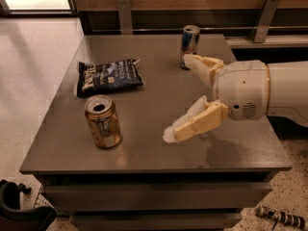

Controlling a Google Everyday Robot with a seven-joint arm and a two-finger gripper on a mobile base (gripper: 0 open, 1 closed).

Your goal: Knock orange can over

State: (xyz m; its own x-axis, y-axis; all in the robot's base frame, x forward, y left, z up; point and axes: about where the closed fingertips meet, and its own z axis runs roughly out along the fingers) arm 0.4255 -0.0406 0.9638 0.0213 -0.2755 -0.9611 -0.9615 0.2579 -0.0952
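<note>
Gripper [175, 97]: two-finger type, on the 3 o'clock side of the view, at the end of the arm.
Fingers [197, 121]: cream-yellow, chunky wedges that narrow toward paler, whitish tips; matte surface with angular facets near the base.
Wrist housing [243, 90]: glossy white, rounded like a short drum, wider than the fingers.
Grille [248, 110]: small patch of fine perforations at 6 o'clock on the housing.
Band [267, 88]: thin tan ring circling the joint behind the housing.
Forearm [288, 93]: smooth white cylinder, cut off by the right edge.
</note>
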